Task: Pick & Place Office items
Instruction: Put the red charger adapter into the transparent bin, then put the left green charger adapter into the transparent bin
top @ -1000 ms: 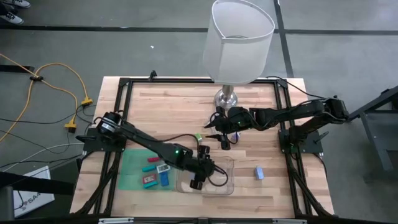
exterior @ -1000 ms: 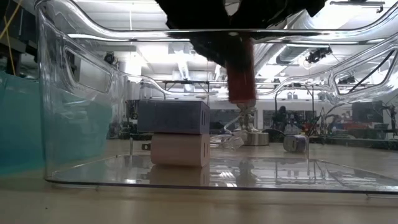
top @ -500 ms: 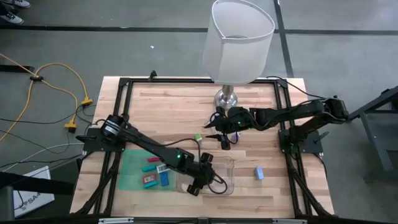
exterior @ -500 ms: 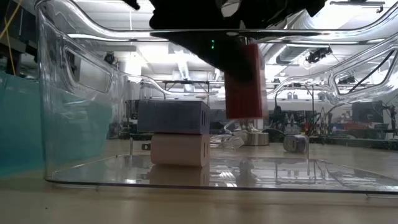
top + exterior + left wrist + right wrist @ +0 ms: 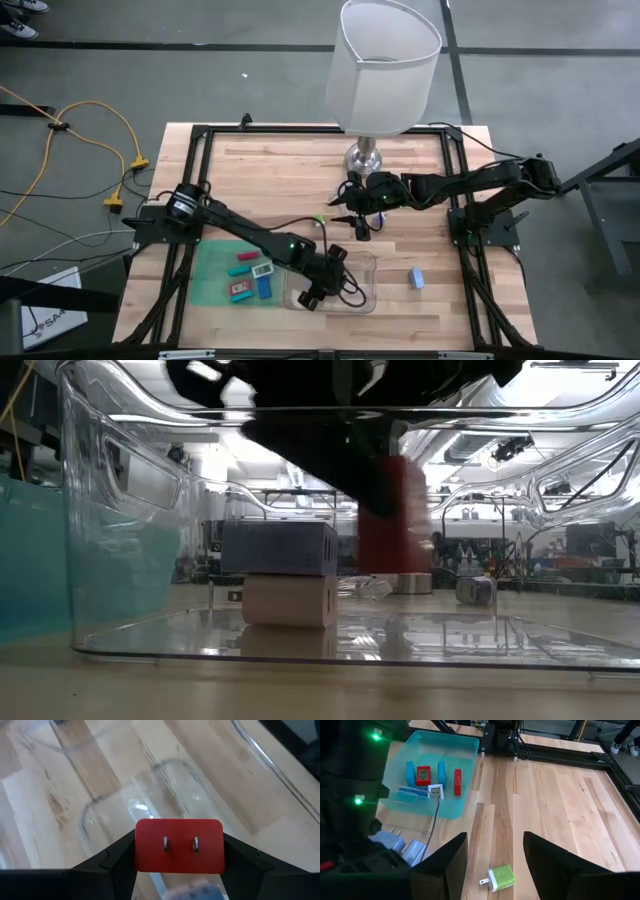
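Observation:
My left gripper (image 5: 312, 297) is over the clear plastic tray (image 5: 362, 298) and is shut on a red plug-shaped block (image 5: 179, 845) with two metal prongs. In the low view the red block (image 5: 393, 515) hangs inside the tray. Beside it, a blue-grey block (image 5: 278, 548) lies on top of a pale pink block (image 5: 290, 600) on the tray floor. My right gripper (image 5: 360, 227) is open and empty near the lamp base. It is well above the table, with a green plug block (image 5: 499, 876) lying on the table ahead of its fingers. My left gripper pinches the red block between its two fingers (image 5: 117, 857), one on each of two opposite side faces (image 5: 137, 846). The pronged face is turned toward the wrist. The fingers come from above, pointing down into the tray. The block hangs clear of the tray floor.
A teal bin (image 5: 215, 275) left of the tray holds several small red, blue and white pieces (image 5: 427, 775). A blue block (image 5: 416, 277) lies on the table right of the tray. The big white-shaded lamp (image 5: 388, 60) stands at the far middle on its silver base (image 5: 362, 158).
My left gripper has carried the red block down into the clear tray and toward the table's near edge. The block stays in the hold. My right arm has kept still.

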### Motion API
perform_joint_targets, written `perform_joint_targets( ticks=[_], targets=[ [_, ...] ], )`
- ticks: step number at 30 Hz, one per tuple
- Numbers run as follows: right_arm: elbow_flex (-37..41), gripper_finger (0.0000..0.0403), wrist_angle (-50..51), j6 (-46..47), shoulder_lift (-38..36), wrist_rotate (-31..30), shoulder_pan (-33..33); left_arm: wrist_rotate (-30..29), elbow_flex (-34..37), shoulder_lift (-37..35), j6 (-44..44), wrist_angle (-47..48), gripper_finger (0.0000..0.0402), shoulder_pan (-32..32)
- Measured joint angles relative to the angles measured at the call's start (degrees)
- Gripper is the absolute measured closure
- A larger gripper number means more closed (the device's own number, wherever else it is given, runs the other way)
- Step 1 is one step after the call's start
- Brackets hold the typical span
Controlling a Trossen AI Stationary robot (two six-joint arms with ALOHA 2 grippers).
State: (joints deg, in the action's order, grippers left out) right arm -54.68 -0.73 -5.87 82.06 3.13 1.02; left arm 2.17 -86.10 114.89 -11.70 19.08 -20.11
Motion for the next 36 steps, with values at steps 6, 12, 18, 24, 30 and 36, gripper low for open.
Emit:
perform_joint_targets(
  ticks=[6,12,18,24,30,36],
  targets=[
    [0.0,0.0223,-0.1,0.0,0.0,0.0,0.0,0.7,-0.1,0.2,0.9,-0.1,0.0183,0.6],
    [0.0,0.0223,-0.2,0.0,0.0,0.0,0.0,0.7,-0.1,0.2,1.0,0.0,0.0183,0.5],
    [0.0,0.0223,-0.1,0.0,0.0,0.0,0.0,0.6,-0.1,0.2,1.0,0.2,0.0183,0.5],
    [0.0,0.0223,-0.2,0.0,0.0,0.0,0.0,0.6,-0.1,0.2,2.2,0.9,0.0180,0.5],
    [0.0,0.0223,-0.1,0.0,0.0,0.0,0.0,-0.4,-0.1,0.2,2.3,0.9,0.0144,0.2],
    [0.0,0.0223,-0.1,0.0,0.0,0.0,0.0,-0.5,-0.1,0.2,2.3,0.9,0.0128,0.1]
  ],
)
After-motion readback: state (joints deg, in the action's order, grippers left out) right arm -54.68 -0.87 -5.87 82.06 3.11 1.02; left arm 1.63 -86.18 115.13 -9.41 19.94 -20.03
